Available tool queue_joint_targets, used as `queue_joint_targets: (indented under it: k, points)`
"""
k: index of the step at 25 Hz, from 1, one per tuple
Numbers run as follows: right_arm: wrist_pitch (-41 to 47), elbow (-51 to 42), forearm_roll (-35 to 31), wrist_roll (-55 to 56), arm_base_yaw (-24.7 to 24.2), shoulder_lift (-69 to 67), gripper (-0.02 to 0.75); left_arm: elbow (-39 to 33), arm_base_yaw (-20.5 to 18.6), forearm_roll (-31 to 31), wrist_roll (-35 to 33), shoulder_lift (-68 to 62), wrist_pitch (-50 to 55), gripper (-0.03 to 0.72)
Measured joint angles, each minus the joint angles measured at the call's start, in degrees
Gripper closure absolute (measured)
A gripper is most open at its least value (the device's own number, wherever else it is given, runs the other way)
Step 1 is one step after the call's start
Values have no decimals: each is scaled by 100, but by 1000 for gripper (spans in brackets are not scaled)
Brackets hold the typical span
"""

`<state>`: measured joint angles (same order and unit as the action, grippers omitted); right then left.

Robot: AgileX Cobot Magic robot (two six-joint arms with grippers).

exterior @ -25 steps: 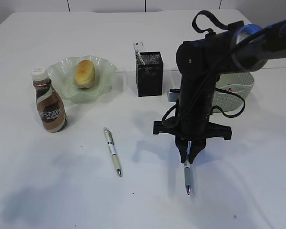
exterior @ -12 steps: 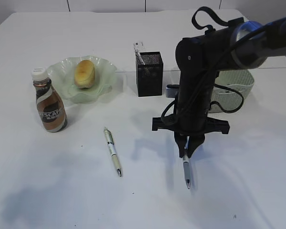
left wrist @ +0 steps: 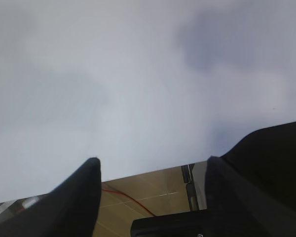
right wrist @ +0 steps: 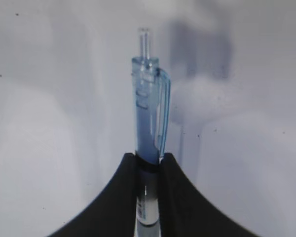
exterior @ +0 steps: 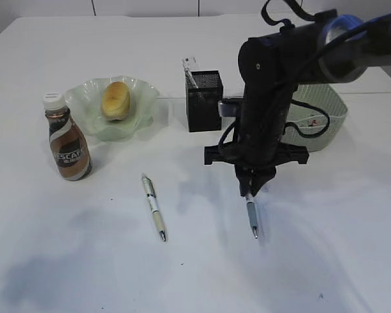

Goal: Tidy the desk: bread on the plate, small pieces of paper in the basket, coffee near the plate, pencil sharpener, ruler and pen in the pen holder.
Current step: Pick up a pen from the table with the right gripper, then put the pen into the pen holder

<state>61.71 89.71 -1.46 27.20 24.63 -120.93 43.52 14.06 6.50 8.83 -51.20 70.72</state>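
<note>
My right gripper point(exterior: 249, 189) is shut on a pale blue pen point(exterior: 251, 218), which hangs tip down just above the desk point(exterior: 326, 248). The right wrist view shows the jaws point(right wrist: 148, 160) clamped on the pen point(right wrist: 149, 108). A second pen point(exterior: 153, 207) lies on the desk left of it. The bread point(exterior: 115, 99) sits on the plate point(exterior: 85, 98). The coffee point(exterior: 68, 140) stands left of the plate. The pen holder point(exterior: 204, 101) holds the ruler point(exterior: 190, 72). The basket point(exterior: 322, 114) is partly hidden behind my right arm. My left gripper point(left wrist: 153, 163) is open and empty over the desk edge. Small paper pieces show in the basket, but no sharpener shows.
My right arm point(exterior: 274, 85) stands between the pen holder and the basket. A seam between two tabletops point(exterior: 371, 93) runs behind the objects. Brown floor point(left wrist: 153, 185) shows past the desk edge in the left wrist view.
My right gripper has risen and moved back toward the pen holder with the blue pen in it. Nothing else has moved.
</note>
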Motion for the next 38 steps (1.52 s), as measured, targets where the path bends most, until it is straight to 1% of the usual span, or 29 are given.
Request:
queue_joint_targets:
  k: [3,4,7,14,15,18,19,24,25,26,27,35,36,38]
  points:
    - [-94,0,25,-25,13,13,652,0,0,-22,0,0,0,222]
    - [-242,0,207,-38,105,204,652,0,0,-32,0,0,0,222]
    - [-489,1,287,-48,182,362,652,0,0,-34,0,0,0,222]
    - [-1091,11,568,-72,174,606,652,0,0,-43,0,0,0,222]
    - [-1369,11,736,-84,174,735,652,0,0,-43,0,0,0,222]
    - [-1427,11,784,-84,174,773,652,0,0,-43,0,0,0,222]
    - [-1788,11,1018,-94,174,929,652,0,0,-56,0,0,0,222]
    - [-2410,11,1117,-94,174,984,652,0,0,-81,0,0,0,222]
    - [-2646,11,1140,-94,174,984,652,0,0,-81,0,0,0,222]
    - [-2675,11,1154,-94,174,984,652,0,0,-81,0,0,0,222]
    - [-2961,11,1233,-94,174,984,652,0,0,-81,0,0,0,222]
    - [-4071,11,1767,-94,174,984,652,0,0,-81,0,0,0,222]
    - [-4285,11,1926,-94,174,984,652,0,0,-81,0,0,0,222]
    - [-4364,11,1965,-94,174,984,652,0,0,-81,0,0,0,222]
